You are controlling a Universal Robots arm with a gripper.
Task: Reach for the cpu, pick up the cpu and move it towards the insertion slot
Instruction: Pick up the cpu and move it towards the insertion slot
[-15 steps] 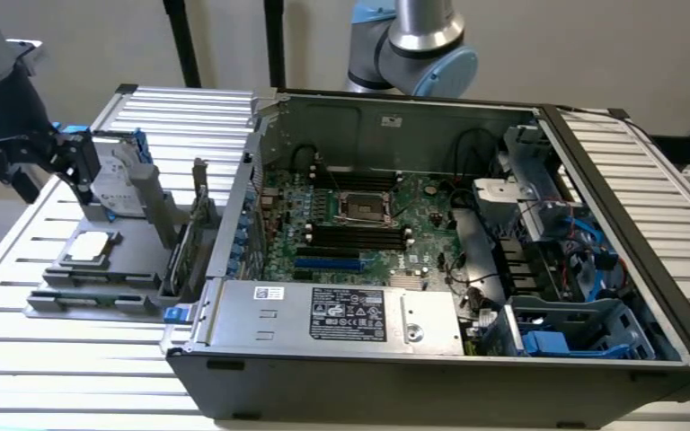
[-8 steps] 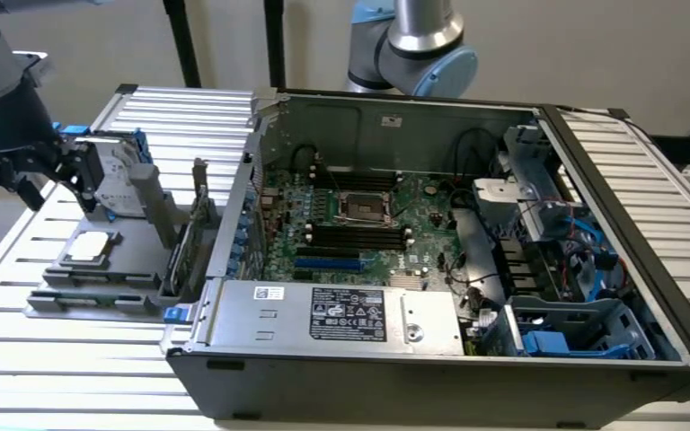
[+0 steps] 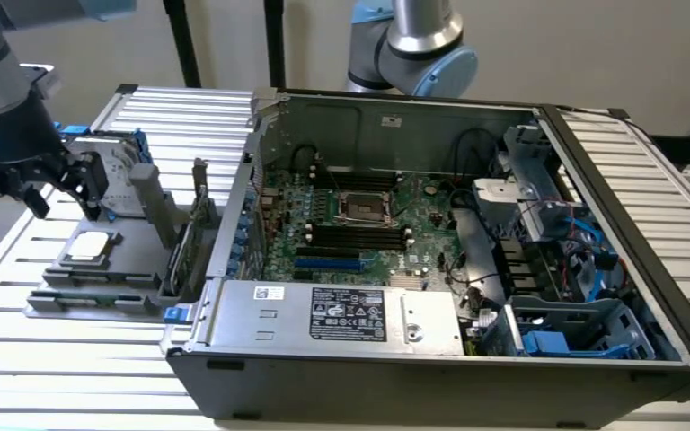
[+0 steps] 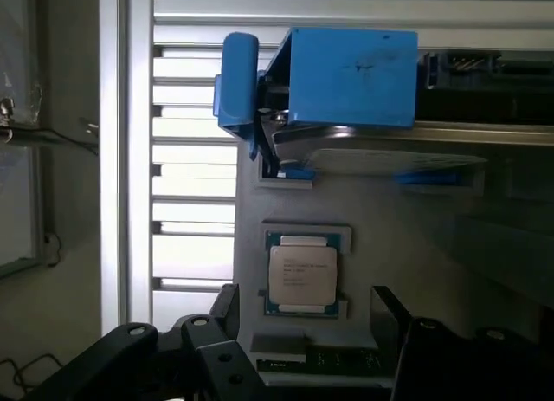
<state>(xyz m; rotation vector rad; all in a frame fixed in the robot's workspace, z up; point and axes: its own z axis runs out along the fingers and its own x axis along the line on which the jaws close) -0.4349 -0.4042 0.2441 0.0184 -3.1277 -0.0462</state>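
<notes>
Blue-railed hard drive (image 4: 346, 80) stands just beside cpu (image 4: 301, 275); jaws seemingly spread.

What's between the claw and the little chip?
Nothing. In the exterior view the open gripper hangs above the cpu, with only a bare gap between them.

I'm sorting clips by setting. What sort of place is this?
Probably a robotics lab bench for computer assembly: an opened desktop case with motherboard exposed, a cpu on a grey fixture, and a robot gripper over it, on a slatted metal table.
</notes>
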